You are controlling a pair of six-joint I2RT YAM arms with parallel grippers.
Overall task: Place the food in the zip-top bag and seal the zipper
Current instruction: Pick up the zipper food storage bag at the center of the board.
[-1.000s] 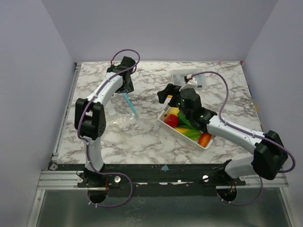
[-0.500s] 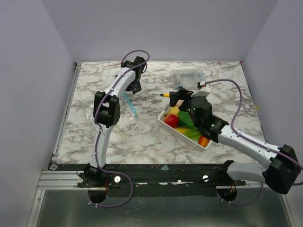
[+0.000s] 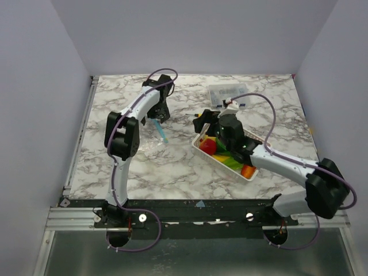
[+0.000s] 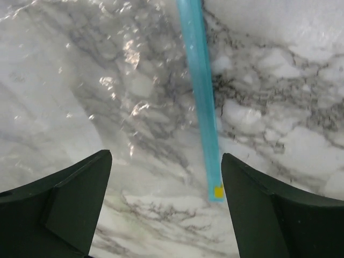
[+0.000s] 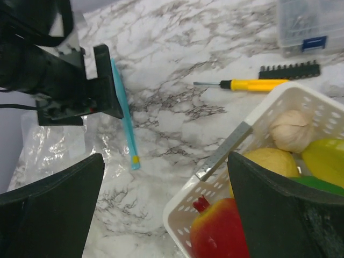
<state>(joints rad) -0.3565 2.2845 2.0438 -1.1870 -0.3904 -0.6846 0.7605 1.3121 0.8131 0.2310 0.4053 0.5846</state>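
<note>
The clear zip-top bag (image 3: pixel 144 144) lies flat on the marble at left of centre. Its light-blue zipper (image 3: pixel 160 129) runs along its right edge, with a yellow end piece (image 4: pixel 217 191). My left gripper (image 3: pixel 158 111) is open and empty, hovering over the zipper's far end; the zipper (image 4: pixel 201 97) lies between the fingers, near the right one. The food sits in the white slotted basket (image 3: pixel 202 150): a red pomegranate (image 5: pixel 220 234), a pale garlic-like piece (image 5: pixel 293 131), and yellow (image 5: pixel 267 160) and green pieces. My right gripper (image 3: pixel 202 122) is open and empty above the basket's left corner.
A yellow-handled screwdriver (image 5: pixel 252 84), a black bit holder (image 5: pixel 290 70) and a small clear lidded box (image 5: pixel 309 24) lie behind the basket. The left gripper's body (image 5: pixel 80 80) shows in the right wrist view beside the zipper (image 5: pixel 124 115).
The left gripper has shifted slightly nearer, over the zipper's far end. The right gripper is still above the basket's left corner.
</note>
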